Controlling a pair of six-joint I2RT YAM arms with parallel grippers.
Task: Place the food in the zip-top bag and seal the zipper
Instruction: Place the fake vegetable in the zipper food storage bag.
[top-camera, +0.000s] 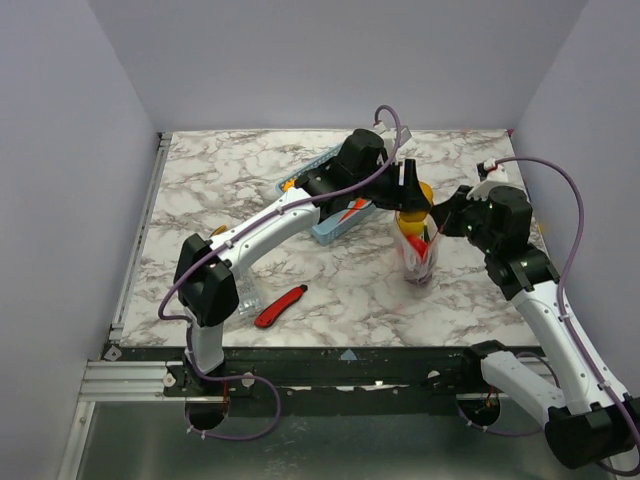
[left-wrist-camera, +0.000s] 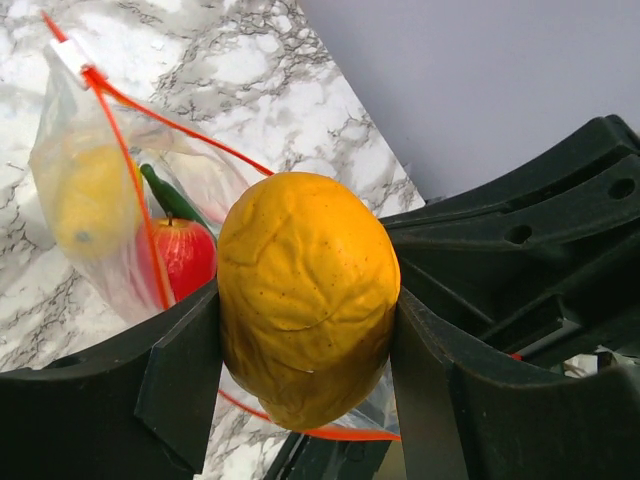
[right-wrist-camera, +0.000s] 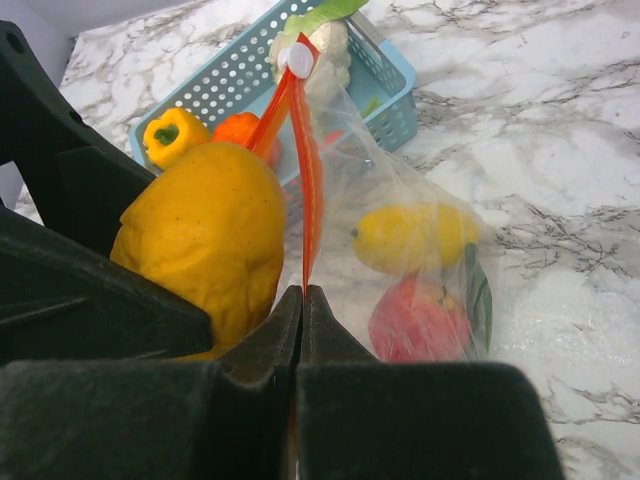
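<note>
My left gripper (left-wrist-camera: 305, 370) is shut on a lumpy yellow-orange toy fruit (left-wrist-camera: 305, 295) and holds it over the open mouth of the clear zip-top bag (left-wrist-camera: 70, 170). The top view shows the fruit (top-camera: 423, 192) just above the bag (top-camera: 418, 258). My right gripper (right-wrist-camera: 302, 300) is shut on the bag's orange-red zipper (right-wrist-camera: 305, 180) and holds the bag upright; its white slider (right-wrist-camera: 296, 60) sits at the far end. Inside the bag lie a yellow lemon (right-wrist-camera: 405, 238), a red apple (right-wrist-camera: 420, 320) and a green piece (left-wrist-camera: 170, 195).
A blue lattice basket (right-wrist-camera: 230, 80) behind the bag holds a yellow pepper (right-wrist-camera: 172, 135), an orange piece (right-wrist-camera: 238, 130) and a white cauliflower (right-wrist-camera: 325, 55). A red utility knife (top-camera: 280, 306) lies on the marble table near the left arm's base.
</note>
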